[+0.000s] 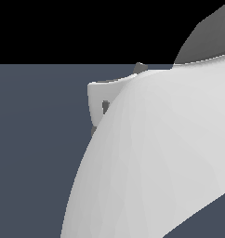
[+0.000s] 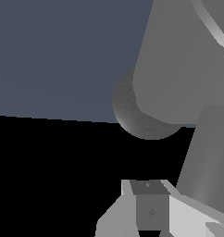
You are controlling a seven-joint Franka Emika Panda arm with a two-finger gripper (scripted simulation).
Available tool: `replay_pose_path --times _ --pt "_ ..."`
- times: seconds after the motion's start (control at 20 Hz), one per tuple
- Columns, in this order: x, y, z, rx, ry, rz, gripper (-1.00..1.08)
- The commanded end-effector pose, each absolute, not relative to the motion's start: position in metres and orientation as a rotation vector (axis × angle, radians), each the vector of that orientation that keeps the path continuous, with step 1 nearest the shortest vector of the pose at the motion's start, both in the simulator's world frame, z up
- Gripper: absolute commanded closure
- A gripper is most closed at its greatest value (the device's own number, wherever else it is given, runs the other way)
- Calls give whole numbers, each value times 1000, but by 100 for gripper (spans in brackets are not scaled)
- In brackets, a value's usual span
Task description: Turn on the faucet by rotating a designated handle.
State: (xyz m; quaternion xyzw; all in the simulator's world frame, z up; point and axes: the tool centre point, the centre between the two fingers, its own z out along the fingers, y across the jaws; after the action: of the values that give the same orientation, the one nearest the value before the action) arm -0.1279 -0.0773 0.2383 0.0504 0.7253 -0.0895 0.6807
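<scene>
In the wrist view the faucet [image 2: 178, 69] fills the upper right as a thick matte grey cylinder on a darker rounded base [image 2: 141, 118]. The handle [image 2: 214, 28], a thin shiny rod, crosses the far corner of the cylinder. A second grey column [image 2: 208, 157] stands beside it. My gripper [image 2: 148, 206] shows only as pale finger parts around a dark pad, close under the base and apart from the handle. Its jaws are too cropped to read. In the exterior view the white arm [image 1: 151, 158] hides the faucet's handle.
The floor [image 1: 35, 139] is plain slate blue, with a black background beyond it. A dark grey curved mass [image 1: 202, 42] rises behind the arm in the exterior view. Small grey bits [image 1: 140, 68] poke out at the arm's edge.
</scene>
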Motion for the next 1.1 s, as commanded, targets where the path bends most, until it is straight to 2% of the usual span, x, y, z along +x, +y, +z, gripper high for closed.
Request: replay_pose_path --times 0.0,0.85,0.9,1.05 --pt "-119 -43 262 119 1610 -130 108" --pt "-108 6 287 110 1569 -105 108" --pt "-122 -34 235 112 1619 -200 108" --pt "-119 -28 235 113 1620 -203 108"
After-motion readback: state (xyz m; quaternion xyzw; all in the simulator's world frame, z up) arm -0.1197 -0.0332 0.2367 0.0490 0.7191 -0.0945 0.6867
